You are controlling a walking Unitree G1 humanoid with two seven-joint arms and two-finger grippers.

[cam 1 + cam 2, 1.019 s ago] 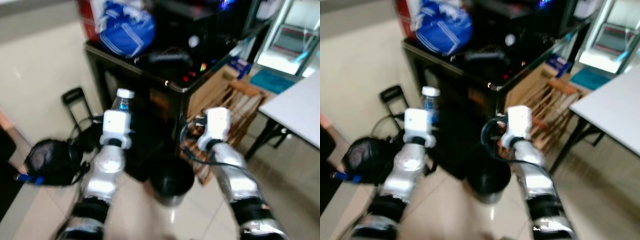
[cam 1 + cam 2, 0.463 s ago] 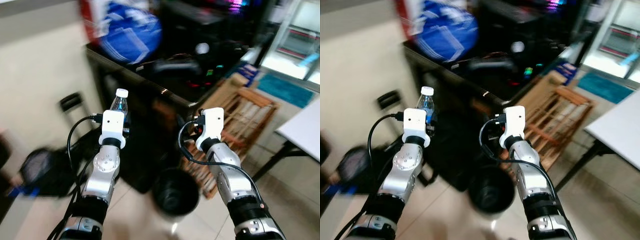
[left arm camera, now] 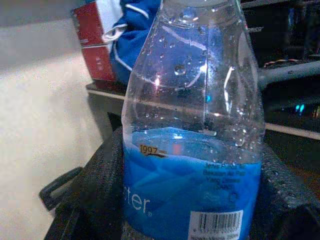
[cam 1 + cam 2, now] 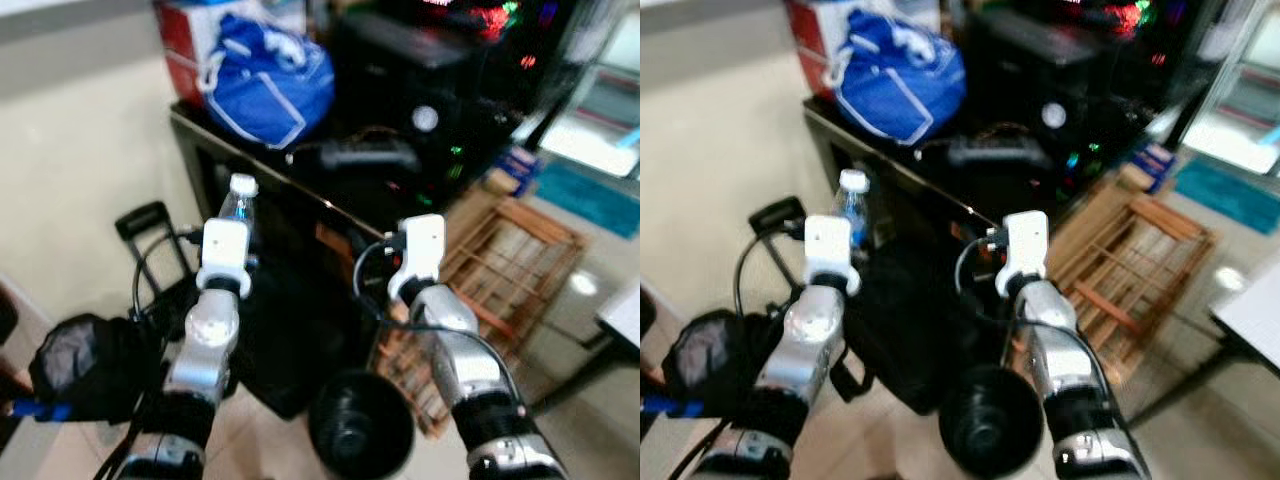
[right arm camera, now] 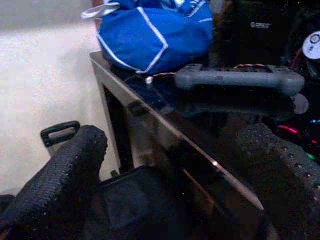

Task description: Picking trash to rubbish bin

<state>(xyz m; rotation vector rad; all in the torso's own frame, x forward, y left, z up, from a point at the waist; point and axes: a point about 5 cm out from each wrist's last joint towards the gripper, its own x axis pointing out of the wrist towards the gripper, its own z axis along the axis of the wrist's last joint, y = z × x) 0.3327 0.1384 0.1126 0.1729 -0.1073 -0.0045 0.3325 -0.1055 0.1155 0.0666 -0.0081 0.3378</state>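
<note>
Left gripper (image 3: 192,200) fingers (image 3: 95,185) pinch a water bottle (image 3: 192,150) upright between them, raised left of the black bin (image 4: 360,435) on the floor; right gripper (image 5: 170,185) fingers spread, empty.

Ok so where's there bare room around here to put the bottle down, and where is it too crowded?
Bare floor lies left of the black table. The bin below the arms looks open. The tabletop is crowded: blue bag, grey handle. A dark bag sits low left and a wooden rack to the right. The left gripper holds the bottle.
</note>
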